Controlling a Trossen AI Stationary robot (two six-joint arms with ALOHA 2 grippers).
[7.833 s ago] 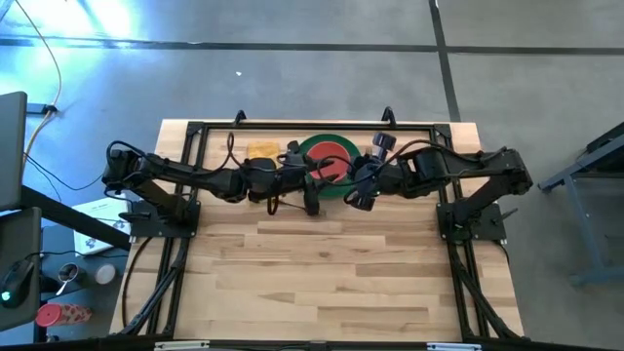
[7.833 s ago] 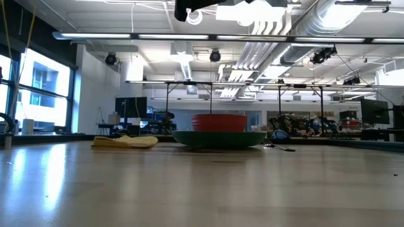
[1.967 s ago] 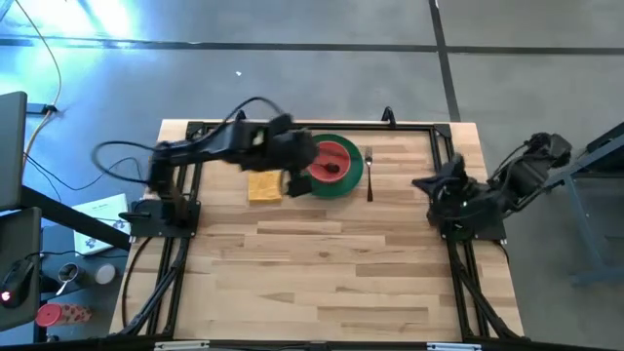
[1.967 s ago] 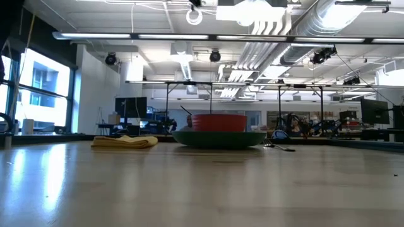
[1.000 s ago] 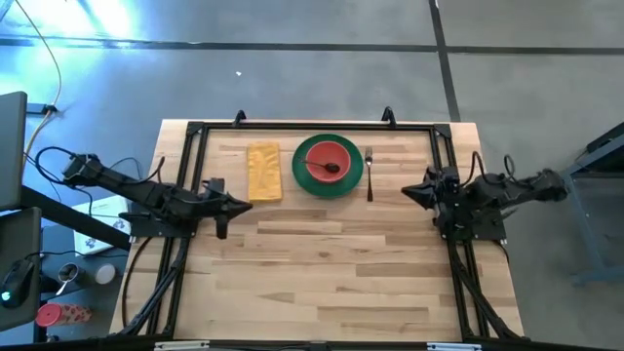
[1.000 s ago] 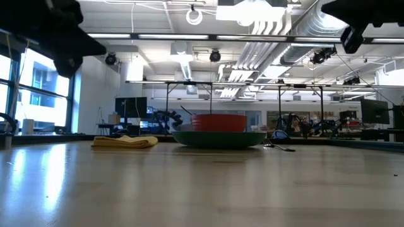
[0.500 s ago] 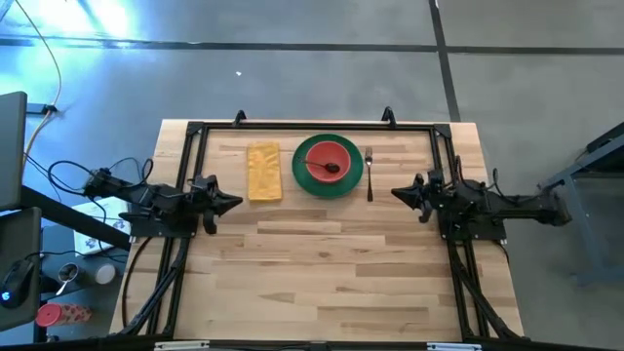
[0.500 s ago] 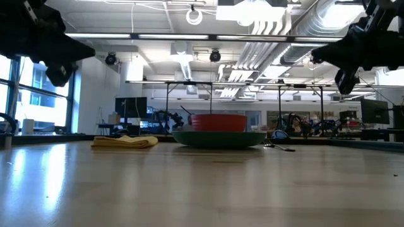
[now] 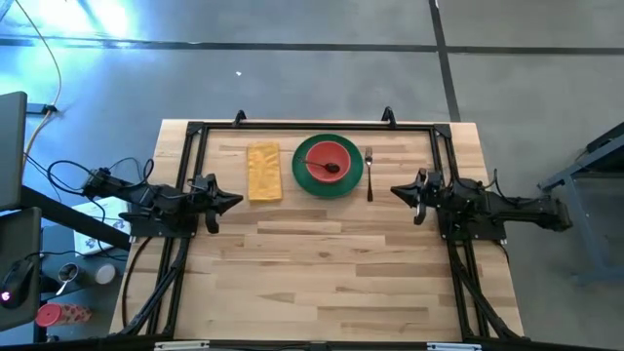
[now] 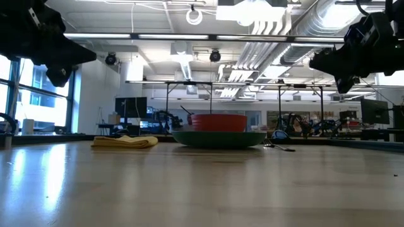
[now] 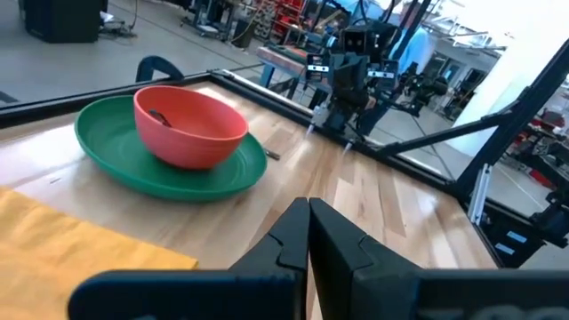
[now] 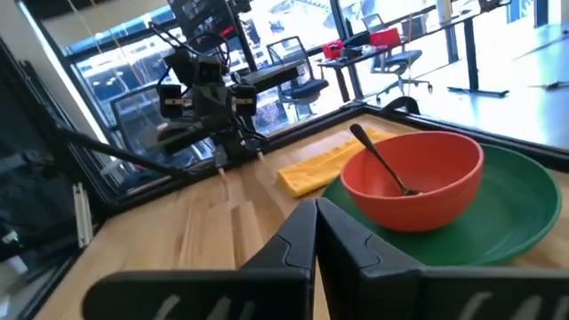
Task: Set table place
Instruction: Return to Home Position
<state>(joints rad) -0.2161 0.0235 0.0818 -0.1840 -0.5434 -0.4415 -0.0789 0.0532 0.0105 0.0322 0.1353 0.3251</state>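
L gripper [image 9: 235,202], R gripper [image 9: 395,191]: fingers together

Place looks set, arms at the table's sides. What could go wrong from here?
1. The shut right gripper sits close to the dark metal fork, the shut left gripper near the yellow folded napkin; a stray swing might shift either.
2. The dark spoon leans in the red bowl on the round green plate; a bump could tip it.

On your pale plank bench [image 9: 322,273], toward 12 o'clock, lie three things: a green plate [image 9: 354,181], a yellow napkin [image 9: 263,172] at its 9 and a fork [image 9: 370,174] at its 3.
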